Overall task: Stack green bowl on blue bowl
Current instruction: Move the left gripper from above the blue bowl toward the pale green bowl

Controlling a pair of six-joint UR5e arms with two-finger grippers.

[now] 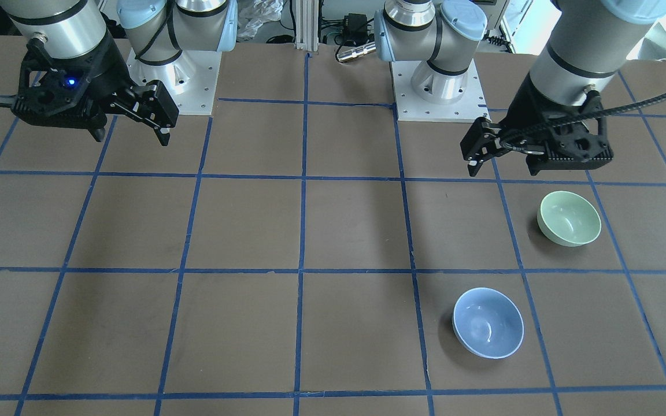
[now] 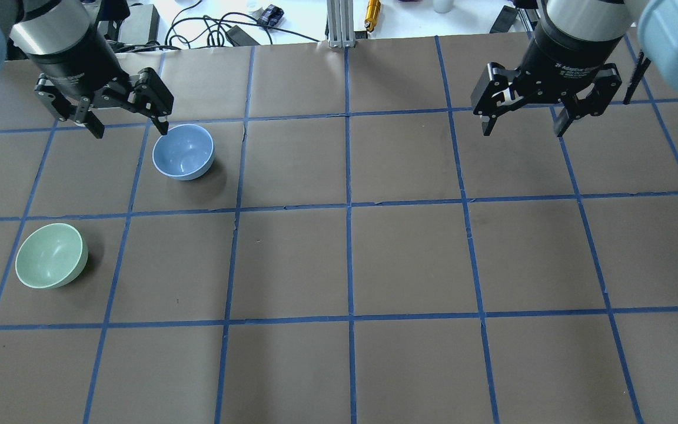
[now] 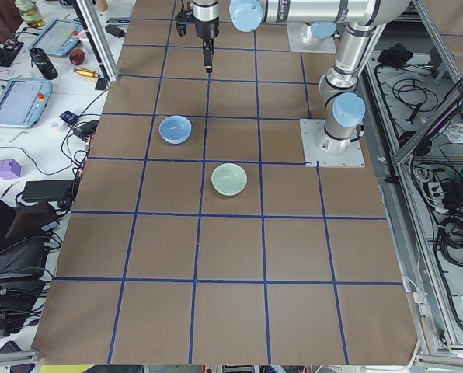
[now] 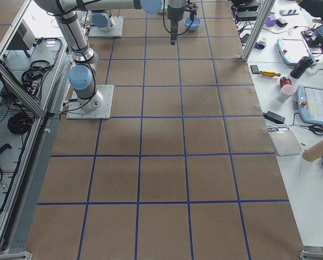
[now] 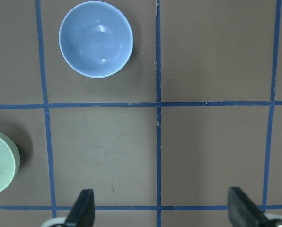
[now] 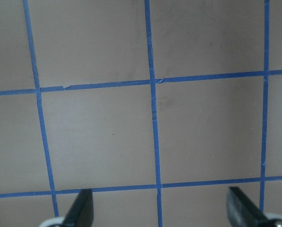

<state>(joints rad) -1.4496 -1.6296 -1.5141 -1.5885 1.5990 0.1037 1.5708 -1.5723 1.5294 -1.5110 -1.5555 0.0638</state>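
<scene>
**Left claw** (image 2: 130,128): spread wide and holding nothing. It hangs above the desk (image 2: 351,259) over the robot's left half. In the left wrist view both fingers (image 5: 82,210) show at the lower edge with only bare brown surface between them. Neither bowl lies between them.

**Right claw** (image 2: 522,126): also spread wide and holding nothing. It hangs above the robot's right half, well apart from both bowls. Its wrist view shows only desk and tape lines.

**Green bowl** (image 2: 50,256): upright, mouth up, nothing inside. It stands alone on the desk in a square on the robot's far left, on the side nearer the robot. Nothing touches it. In the left wrist view it is cut off by the left edge.

**Blue bowl** (image 2: 183,152): upright, mouth up, nothing inside. It stands on the desk in the square diagonally next to the green bowl's, farther from the robot and one column toward the middle. The two bowls are clearly apart, not stacked. In the overhead view one left fingertip appears beside its rim, but the front-facing view shows the claw raised and away from it.

**Desk**: brown surface marked into squares by blue tape lines (image 2: 348,206).
</scene>
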